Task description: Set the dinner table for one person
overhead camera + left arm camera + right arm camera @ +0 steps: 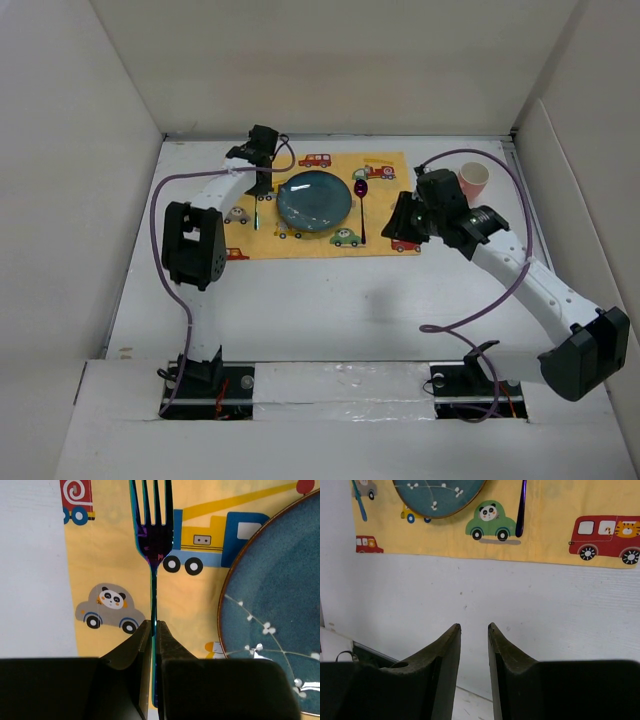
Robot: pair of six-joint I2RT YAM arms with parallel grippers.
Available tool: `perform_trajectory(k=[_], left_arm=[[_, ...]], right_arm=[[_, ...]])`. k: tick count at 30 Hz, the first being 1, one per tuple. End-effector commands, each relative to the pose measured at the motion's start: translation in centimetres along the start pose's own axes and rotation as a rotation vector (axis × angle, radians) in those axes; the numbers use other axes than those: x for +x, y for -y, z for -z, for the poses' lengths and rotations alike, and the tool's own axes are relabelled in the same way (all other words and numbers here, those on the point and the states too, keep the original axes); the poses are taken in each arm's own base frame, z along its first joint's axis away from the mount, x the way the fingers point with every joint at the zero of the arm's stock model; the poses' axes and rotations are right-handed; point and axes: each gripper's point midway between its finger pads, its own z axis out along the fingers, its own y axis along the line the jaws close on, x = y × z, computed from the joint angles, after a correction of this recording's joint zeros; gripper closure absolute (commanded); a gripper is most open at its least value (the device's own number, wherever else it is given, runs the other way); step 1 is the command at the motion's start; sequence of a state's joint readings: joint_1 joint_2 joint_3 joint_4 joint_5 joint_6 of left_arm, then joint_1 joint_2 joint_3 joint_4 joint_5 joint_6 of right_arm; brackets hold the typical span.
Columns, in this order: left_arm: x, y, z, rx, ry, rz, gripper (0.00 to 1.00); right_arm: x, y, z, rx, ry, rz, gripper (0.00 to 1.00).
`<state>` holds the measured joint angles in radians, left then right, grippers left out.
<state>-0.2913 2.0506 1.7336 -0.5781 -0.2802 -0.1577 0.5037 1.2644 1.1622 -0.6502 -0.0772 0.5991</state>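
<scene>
- Top external view: your table is the wide white surface that fills the middle of the frame. Cream walls stand around it, and both arm bases sit at its bottom edge.
- A yellow car-print cloth lies flat on the table, upper centre of the frame.
- A blue plate sits on the cloth, a little left of the cloth's middle.
- A spoon lies on the cloth just right of the plate, bowl toward the top of the frame.
- A pink cup stands upright on bare table, off the cloth's right edge, upper right.
- Left wrist view: your left hand is pinched closed on the thin handle of the fork, a finger on each side.
- The tines point to the top of the frame over the cloth. The plate rim is at frame right, apart from the fork.
- You cannot tell whether the fork rests on the cloth or hangs just above it.
- Right wrist view: your right hand has its fingers parted by a narrow gap, with nothing between them.
- It hangs over bare table, below the cloth's lower edge. From above, it is near the cloth's lower right corner.
</scene>
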Motion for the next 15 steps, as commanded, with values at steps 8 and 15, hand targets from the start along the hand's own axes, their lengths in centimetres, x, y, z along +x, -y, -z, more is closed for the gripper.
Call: perform_trajectory(k=[8, 15], left_arm=[[1.4, 0.7, -2.5, 0.039, -0.033, -0.018, 1.0], [1.8, 1.0, -3.2, 0.05, -0.04, -0.025, 1.0]], right_arm=[[-1.3, 0.9, 0.8, 0.033, 0.057, -0.019, 0.66], [-1.1, 1.0, 0.5, 0.034, 0.05, -0.026, 0.65]])
